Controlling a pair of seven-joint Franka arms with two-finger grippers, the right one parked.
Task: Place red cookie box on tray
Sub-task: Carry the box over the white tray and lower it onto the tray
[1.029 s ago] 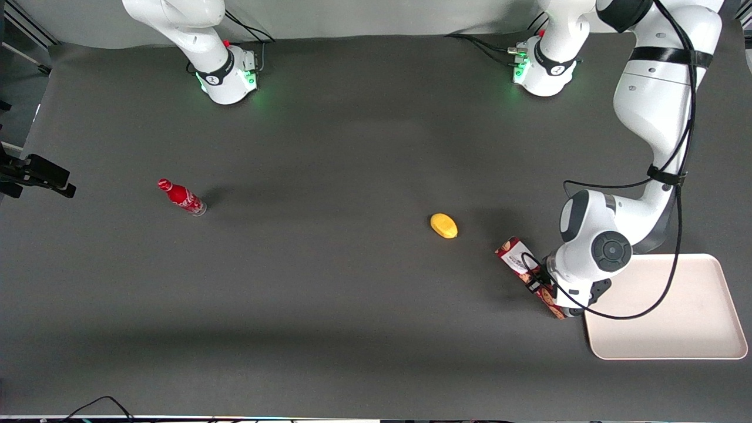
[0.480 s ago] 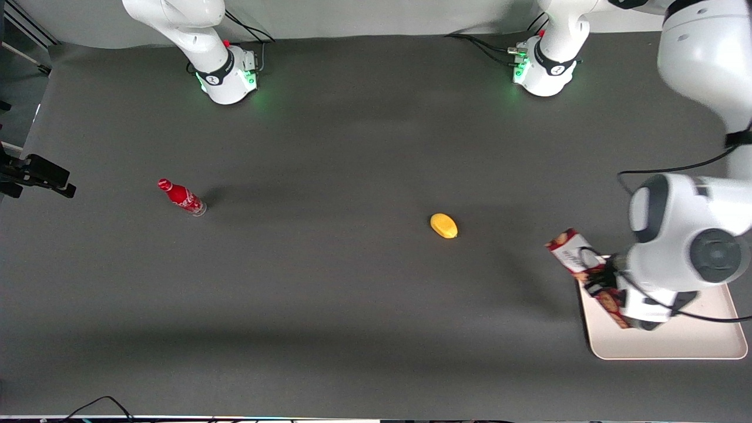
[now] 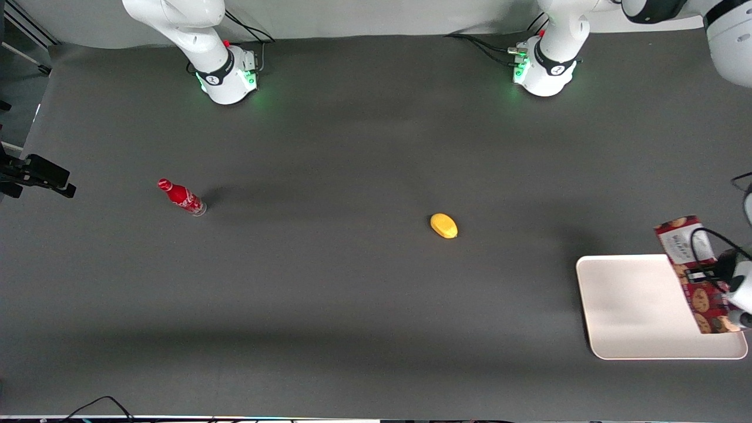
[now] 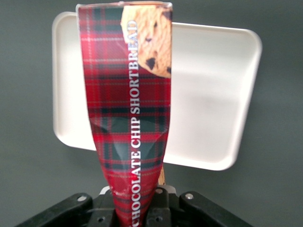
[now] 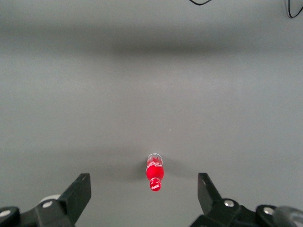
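Note:
My left gripper (image 3: 714, 276) is shut on the red cookie box (image 3: 693, 276), a long narrow red tartan box with cookie pictures and a white label end. It holds the box in the air above the cream-white tray (image 3: 634, 305), at the tray's end toward the edge of the table. In the left wrist view the box (image 4: 128, 113) rises from between the jaws of the gripper (image 4: 136, 208), dented where it is pinched, and the tray (image 4: 213, 94) lies underneath it.
A yellow lemon-like object (image 3: 443, 225) lies on the dark table mid-way, toward the parked arm from the tray. A small red bottle (image 3: 181, 197) stands toward the parked arm's end; it also shows in the right wrist view (image 5: 154, 172).
My left gripper has lifted the cookie box off the table beside the tray and carried it sideways across the tray toward the working arm's end of the table.

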